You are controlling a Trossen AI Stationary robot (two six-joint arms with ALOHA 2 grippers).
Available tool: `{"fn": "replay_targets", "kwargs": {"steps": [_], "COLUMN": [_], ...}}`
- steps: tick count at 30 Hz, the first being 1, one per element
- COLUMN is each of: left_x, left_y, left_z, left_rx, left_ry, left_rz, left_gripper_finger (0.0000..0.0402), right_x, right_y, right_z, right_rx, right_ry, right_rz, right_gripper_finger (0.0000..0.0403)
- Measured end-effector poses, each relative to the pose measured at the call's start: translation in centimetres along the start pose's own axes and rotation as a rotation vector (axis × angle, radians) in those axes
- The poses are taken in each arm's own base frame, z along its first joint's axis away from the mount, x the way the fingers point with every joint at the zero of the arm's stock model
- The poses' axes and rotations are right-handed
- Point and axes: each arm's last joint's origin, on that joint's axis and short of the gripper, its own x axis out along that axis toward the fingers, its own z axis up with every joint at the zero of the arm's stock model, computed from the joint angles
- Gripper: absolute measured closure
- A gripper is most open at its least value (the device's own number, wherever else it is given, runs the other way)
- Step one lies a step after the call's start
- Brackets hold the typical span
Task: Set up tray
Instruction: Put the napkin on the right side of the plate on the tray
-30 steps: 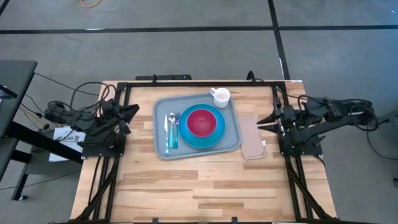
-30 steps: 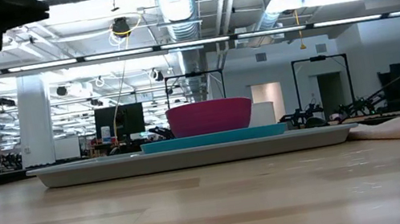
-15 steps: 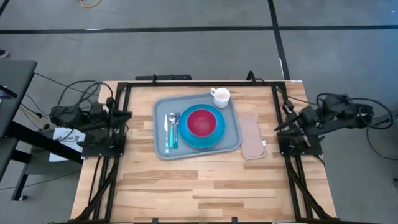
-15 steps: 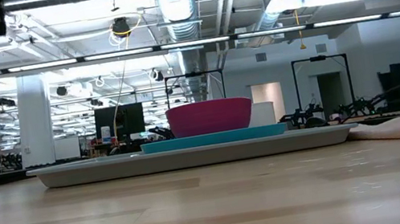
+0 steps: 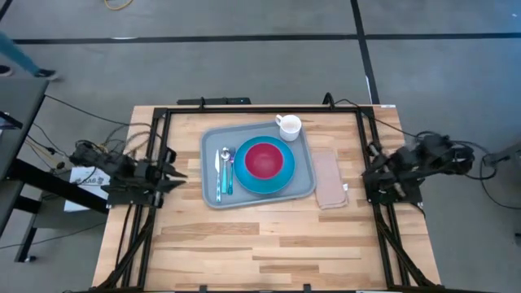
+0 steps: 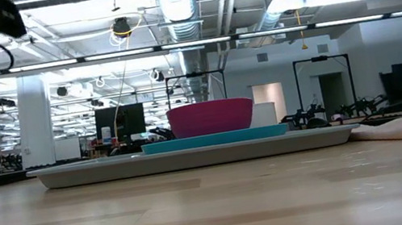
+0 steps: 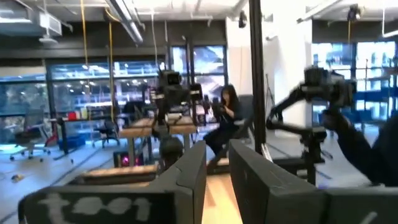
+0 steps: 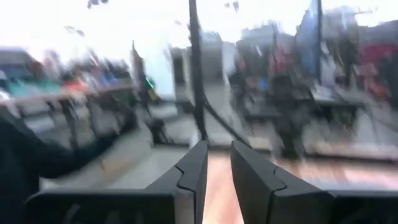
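Note:
The grey-blue tray [image 5: 305, 185] lies flat at the table's middle, also seen edge-on in the low view as the tray [image 6: 97, 173]. On it sit a bright-blue plate [image 5: 244, 181] with a magenta bowl [image 5: 264, 159], cutlery [image 5: 223, 167] left of the plate, and a white cup [image 5: 288, 126] in the far right corner. A beige napkin [image 5: 330, 181] lies on the wood just right of the tray. My left gripper [image 5: 175, 172] hovers slightly open above the table's left edge, my right gripper [image 5: 370, 163] slightly open above the right edge; both hold nothing.
Black frame rails [image 5: 244, 109] run along the table's far edge and down both sides. Bare wood [image 5: 260, 244] spreads between the tray and the near edge. People and desks show in the room beyond the table.
My right gripper has drawn back from beside the napkin toward the table's right edge, the arm folding up. My left gripper has shifted toward the near edge. The tray and everything on it have stayed still.

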Motion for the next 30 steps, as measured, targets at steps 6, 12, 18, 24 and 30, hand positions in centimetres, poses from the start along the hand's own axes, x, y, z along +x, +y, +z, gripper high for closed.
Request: {"fn": "replay_targets", "kwargs": {"steps": [6, 12, 18, 24, 30], "left_x": [0.0, -0.1, -0.1, -0.1, -0.1], "left_y": [-0.3, -0.4, -0.4, -0.4, -0.5], "left_z": [-3.0, -4.0, -4.0, -4.0, -4.6], "left_rx": [-0.026, -0.056, -0.059, -0.091, -0.091], "left_ry": [0.003, 0.01, 0.005, 0.01, 0.063], "left_rz": [0.028, 0.033, 0.031, 0.031, 0.026], "left_gripper_finger": [0.0343, 0.0343, 0.0343, 0.0343, 0.0343], "right_x": [-0.1, 1.1, 2.6, 3.5, 3.8], "right_y": [0.0, -0.2, -0.6, -0.9, -1.2], "right_z": [-1.3, -3.2, -6.4, -9.1, -10.8], "right_rx": [0.001, 0.03, 0.08, 0.106, 0.203], "right_ry": [-0.034, -0.047, -0.069, -0.142, -0.106], "right_rz": [0.031, 0.056, 0.07, 0.068, -0.007], "right_gripper_finger": [0.0337, 0.0337, 0.0337, 0.0337, 0.0337]}}
